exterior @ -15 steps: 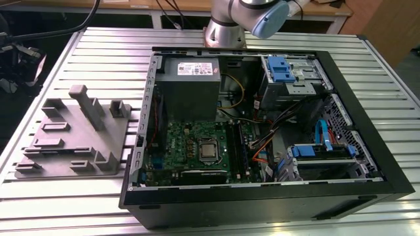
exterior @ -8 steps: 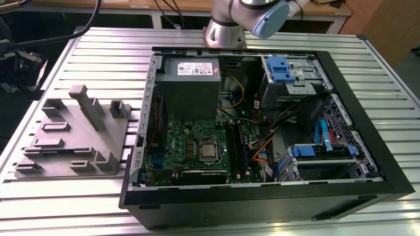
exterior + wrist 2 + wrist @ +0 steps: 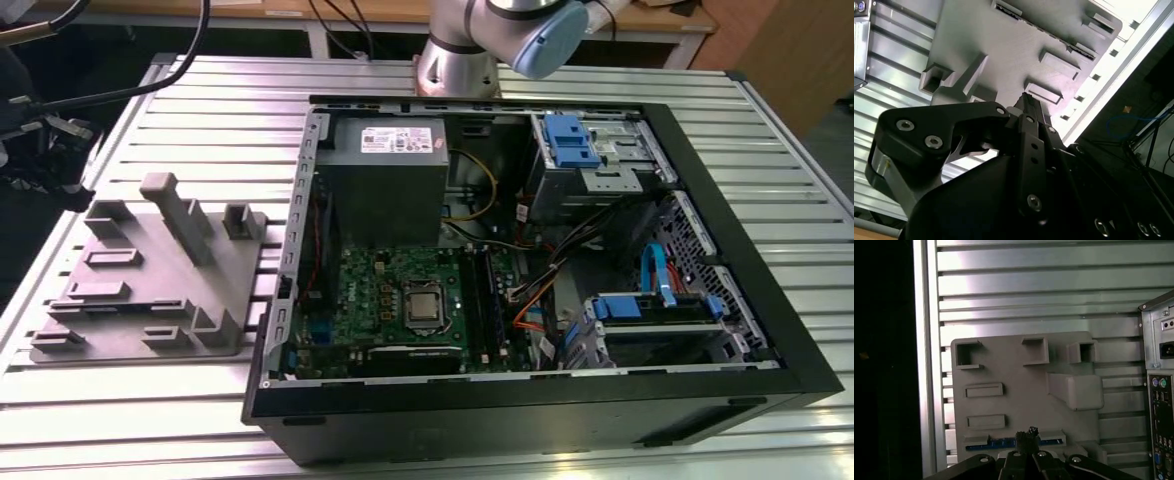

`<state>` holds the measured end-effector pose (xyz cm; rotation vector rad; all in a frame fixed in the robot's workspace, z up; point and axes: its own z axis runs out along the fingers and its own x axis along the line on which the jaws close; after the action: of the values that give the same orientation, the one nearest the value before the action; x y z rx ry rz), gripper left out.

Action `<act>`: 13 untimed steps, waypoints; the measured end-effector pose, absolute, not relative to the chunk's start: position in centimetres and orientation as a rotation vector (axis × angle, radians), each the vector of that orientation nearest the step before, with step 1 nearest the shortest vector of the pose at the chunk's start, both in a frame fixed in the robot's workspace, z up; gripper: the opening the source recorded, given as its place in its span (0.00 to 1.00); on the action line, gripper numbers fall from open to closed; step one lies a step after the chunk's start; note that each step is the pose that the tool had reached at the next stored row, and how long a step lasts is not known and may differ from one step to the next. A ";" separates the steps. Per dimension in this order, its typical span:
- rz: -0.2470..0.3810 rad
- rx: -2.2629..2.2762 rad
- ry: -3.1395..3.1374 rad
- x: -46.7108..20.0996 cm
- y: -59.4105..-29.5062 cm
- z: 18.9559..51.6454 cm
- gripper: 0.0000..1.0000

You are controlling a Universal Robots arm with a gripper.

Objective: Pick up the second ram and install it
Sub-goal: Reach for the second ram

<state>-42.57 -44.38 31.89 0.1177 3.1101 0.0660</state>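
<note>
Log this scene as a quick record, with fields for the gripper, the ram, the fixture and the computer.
gripper: over a slot of the grey fixture, first wrist view
second ram: likely the blue-edged strip in that slot, not lifted
grey fixture: on the slatted table, exterior view's left of the computer case
computer case: open, green motherboard exposed

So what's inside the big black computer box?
Inside the box there's a green motherboard, a grey power supply, a drive cage with a blue latch, and tangled cables. Whatever sits under the power supply and the cage is covered, so I can't tell.
</note>
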 end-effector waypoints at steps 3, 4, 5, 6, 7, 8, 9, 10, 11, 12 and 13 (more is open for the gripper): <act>0.066 0.118 3.110 -42.6 -44.4 31.9 0.10; 0.066 0.118 3.110 -42.6 -44.4 31.9 0.10; 0.066 0.118 3.109 -42.7 -44.4 31.8 0.10; 0.066 0.118 3.109 -42.8 -44.4 31.8 0.10; 0.066 0.118 3.108 -42.8 -44.4 31.7 0.10; 0.066 0.117 3.108 -42.9 -44.4 31.7 0.10; 0.066 0.118 3.108 -42.9 -44.4 31.6 0.10; 0.066 0.118 3.108 -42.9 -44.5 31.6 0.10; 0.066 0.118 3.108 -42.9 -44.6 31.5 0.10; 0.066 0.118 3.108 -42.9 -44.7 31.5 0.10; 0.066 0.118 3.108 -42.9 -44.7 31.4 0.10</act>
<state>-42.87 -44.74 31.41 0.1177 3.1083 0.0663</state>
